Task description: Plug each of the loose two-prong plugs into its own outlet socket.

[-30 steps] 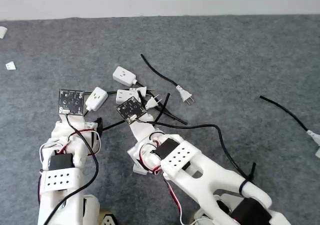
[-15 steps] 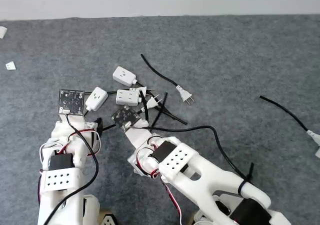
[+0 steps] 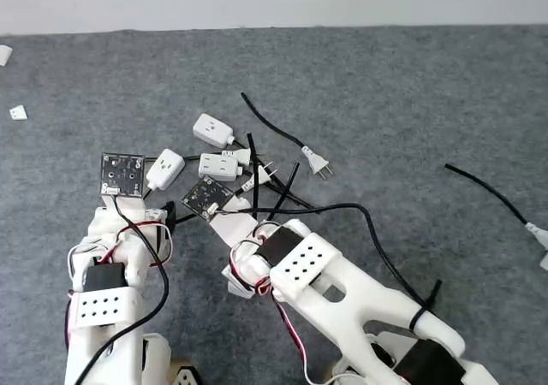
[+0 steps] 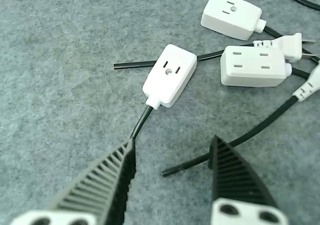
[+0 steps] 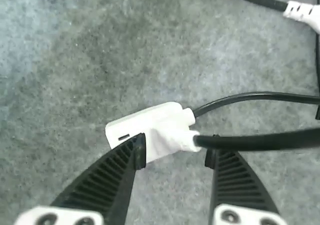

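Note:
My left gripper [image 4: 173, 144] stands open just above the carpet, short of a white single outlet [image 4: 170, 75] whose black cord runs back toward its fingers. Beyond lie a second single outlet [image 4: 231, 15] and a white multi-socket block [image 4: 255, 65]; a white two-prong plug [image 4: 292, 42] lies at the block's far end. My right gripper [image 5: 175, 147] is open around a white outlet body [image 5: 150, 127], with one fingertip [image 5: 137, 150] touching it. Two black cords leave that body's end. In the high view, loose plugs lie at mid-table [image 3: 257, 178] and farther right [image 3: 317, 162].
Black cords [image 3: 282, 192] cross in a tangle just beyond the right arm [image 3: 308, 274]. Another cord [image 3: 492, 195] with a white end lies at the far right edge. Small white scraps [image 3: 18, 112] sit at the far left. Grey carpet [image 3: 411, 94] stretches open behind the cluster.
The right hand has turned a little. The black cords near it have shifted, and one now points up the table. The left arm has stayed put.

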